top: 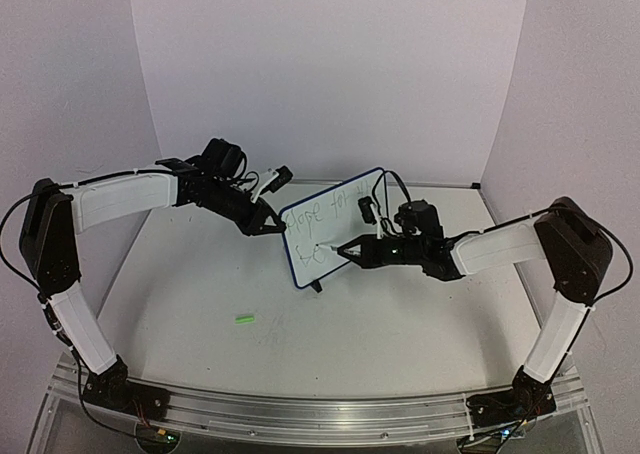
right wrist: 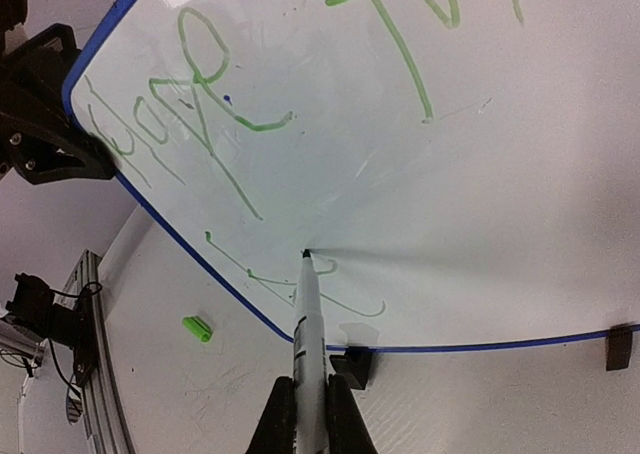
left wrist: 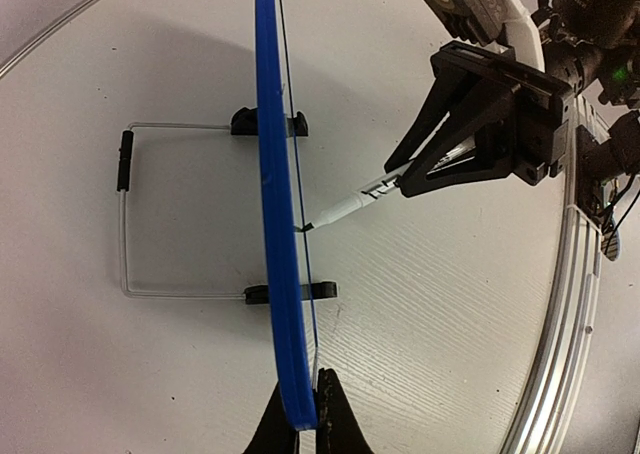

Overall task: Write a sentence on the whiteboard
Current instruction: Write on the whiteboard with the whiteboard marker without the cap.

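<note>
The left gripper pinches the glossy blue rim of the whiteboard, standing mid-table on a thin wire stand. The right gripper clamps a slim white marker, tip touching the smooth face beside green strokes.

Robot lab booth, plain white walls, white table, aluminium mounting rail

Whiteboard is standing upright mid-table on its wire stand, whose loop is sticking out behind it. Left gripper is pinching the whiteboard's left edge. Right gripper is sitting in front, holding a marker whose tip is touching the whiteboard's lower-left area. Cap is lying nearer the arm bases, left of the whiteboard, well apart.
</note>
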Tool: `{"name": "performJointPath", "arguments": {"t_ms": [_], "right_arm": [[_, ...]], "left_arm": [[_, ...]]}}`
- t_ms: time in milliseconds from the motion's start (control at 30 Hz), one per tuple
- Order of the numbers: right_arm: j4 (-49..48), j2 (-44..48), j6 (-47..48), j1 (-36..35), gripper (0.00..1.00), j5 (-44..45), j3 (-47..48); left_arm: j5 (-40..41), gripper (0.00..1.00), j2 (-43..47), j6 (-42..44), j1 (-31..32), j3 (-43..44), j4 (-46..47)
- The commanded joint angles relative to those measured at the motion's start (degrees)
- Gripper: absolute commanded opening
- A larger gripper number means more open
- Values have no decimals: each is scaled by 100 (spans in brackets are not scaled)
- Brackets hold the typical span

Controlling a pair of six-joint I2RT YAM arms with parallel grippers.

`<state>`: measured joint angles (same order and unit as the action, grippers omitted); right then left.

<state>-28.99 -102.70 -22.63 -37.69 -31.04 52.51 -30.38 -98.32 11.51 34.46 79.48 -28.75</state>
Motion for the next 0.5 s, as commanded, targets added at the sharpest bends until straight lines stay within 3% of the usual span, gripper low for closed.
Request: {"name": "performJointPath", "arguments": {"t_ms": [0,467], "right_arm": [[-118,-90,-25,-45,0,32,233],[-113,92,-128,-46,0,577,-36]], "left_arm": [[17,0,6,83,57,26,-388],[36,0,33,88,61,25,-386]]}}
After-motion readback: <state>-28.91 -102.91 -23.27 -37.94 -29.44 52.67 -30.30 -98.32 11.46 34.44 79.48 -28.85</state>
